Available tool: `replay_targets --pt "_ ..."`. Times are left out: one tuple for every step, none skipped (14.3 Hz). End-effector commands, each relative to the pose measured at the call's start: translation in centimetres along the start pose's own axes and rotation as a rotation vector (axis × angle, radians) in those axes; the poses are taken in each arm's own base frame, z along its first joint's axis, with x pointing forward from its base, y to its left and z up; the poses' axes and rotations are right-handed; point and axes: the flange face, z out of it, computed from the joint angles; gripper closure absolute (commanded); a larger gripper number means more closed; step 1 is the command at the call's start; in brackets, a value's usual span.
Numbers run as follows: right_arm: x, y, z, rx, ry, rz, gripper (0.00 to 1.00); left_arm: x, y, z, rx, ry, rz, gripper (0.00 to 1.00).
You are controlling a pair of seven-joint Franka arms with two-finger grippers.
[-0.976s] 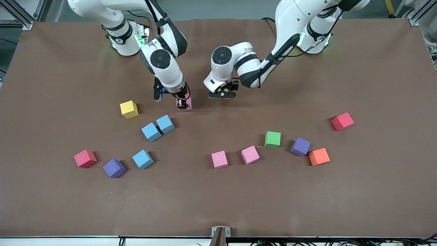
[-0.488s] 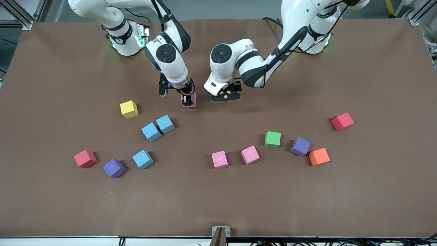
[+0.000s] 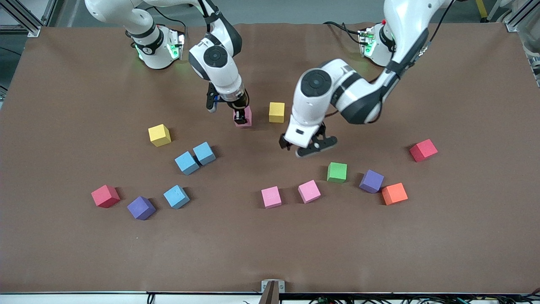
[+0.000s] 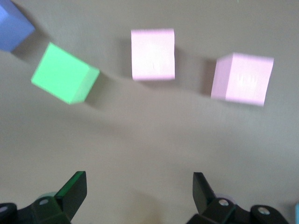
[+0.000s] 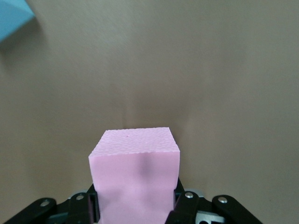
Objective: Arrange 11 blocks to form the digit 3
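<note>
Gripping small matte pink foam cube (image 3: 243, 117) in right pincer (image 3: 241, 118), carrying it beside placed yellow cube (image 3: 276, 112) to start digit | left pincer (image 3: 310, 147) hanging open, empty, over mid-tabletop (image 3: 270, 253) above green cube (image 3: 337, 172)

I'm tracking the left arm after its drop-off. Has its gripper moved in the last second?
Yes. The left gripper has moved nearer the front camera, away from the yellow block it left, toward the green block, fingers open.

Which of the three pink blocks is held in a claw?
The pink block beside the yellow block, gripped by the right claw; the other two lie free, nearer the camera.
</note>
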Motion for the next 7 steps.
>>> replay_targets --pt "-0.7 1.5 1.9 -0.006 0.002 0.019 0.6 4.3 0.6 0.3 -0.032 -0.014 -0.062 0.0" --pt "-1.3 1.7 2.6 -0.014 0.007 0.017 0.6 5.2 0.9 0.4 -0.045 -0.016 -0.074 0.0" --pt "-1.6 1.8 3.3 -0.021 0.014 0.013 0.59 6.7 0.7 0.9 -0.047 -0.013 -0.101 0.0" --pt "-2.1 2.1 4.1 -0.029 0.02 0.017 0.59 8.4 0.3 1.3 -0.046 -0.003 -0.13 0.0" --pt "-2.4 2.0 4.7 -0.032 0.024 0.025 0.59 9.2 0.2 1.8 -0.048 -0.006 -0.145 0.0" --pt "-2.9 1.8 5.1 -0.033 0.022 0.027 0.59 9.9 0.2 2.2 -0.053 -0.009 -0.156 0.0" --pt "-3.3 1.9 5.3 -0.035 0.02 0.024 0.59 11.0 0.0 2.9 -0.058 -0.009 -0.173 0.0"
